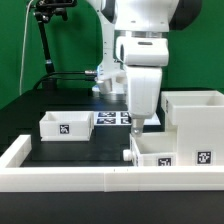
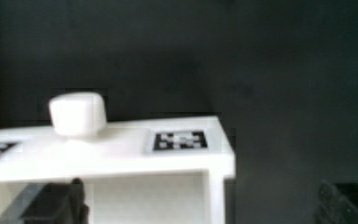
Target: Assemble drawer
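Bright even light, blurry wrist view

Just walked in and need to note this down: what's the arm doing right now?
The Panda arm is working on the drawer parts. Its claw hangs open and empty over one tray, at the end with the knob; that tray lies partly inside the tall shell. The second tray sits apart on the black table, toward the exterior view's left, not in the shell.

Marker board (image 1: 112,118) lies on the black table (image 1: 62,152).
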Available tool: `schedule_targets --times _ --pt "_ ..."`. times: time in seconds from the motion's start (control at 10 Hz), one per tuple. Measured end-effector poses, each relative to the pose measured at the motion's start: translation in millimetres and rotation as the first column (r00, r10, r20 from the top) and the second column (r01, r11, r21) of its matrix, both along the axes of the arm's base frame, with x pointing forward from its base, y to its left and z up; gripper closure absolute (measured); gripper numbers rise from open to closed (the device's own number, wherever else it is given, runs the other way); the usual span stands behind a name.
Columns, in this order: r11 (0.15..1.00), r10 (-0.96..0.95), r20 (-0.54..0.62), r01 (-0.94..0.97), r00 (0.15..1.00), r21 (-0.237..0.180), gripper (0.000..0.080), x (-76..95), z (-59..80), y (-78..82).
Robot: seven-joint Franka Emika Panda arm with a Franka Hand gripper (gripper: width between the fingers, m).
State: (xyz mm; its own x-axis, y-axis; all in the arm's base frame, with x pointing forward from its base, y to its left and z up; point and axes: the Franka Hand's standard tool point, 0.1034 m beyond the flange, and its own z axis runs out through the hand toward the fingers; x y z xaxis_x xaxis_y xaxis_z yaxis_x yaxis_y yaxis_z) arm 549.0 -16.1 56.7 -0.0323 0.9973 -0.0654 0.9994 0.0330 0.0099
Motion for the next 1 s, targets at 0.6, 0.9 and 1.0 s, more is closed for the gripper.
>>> schedule_targets --times 0.6,0.9,1.0 --pt "0.997 0.039 -0.021 -0.038 0.999 0.06 0.015 -1.9 -8.5 -41.0" --pt "0.989 0.033 -0.041 -0.027 0.999 0.144 0.015 5.4 -23.4 -56.2" --pt "0.988 0.023 -0.047 -0.016 0.999 0.151 0.015 5.7 -28.7 -53.9"
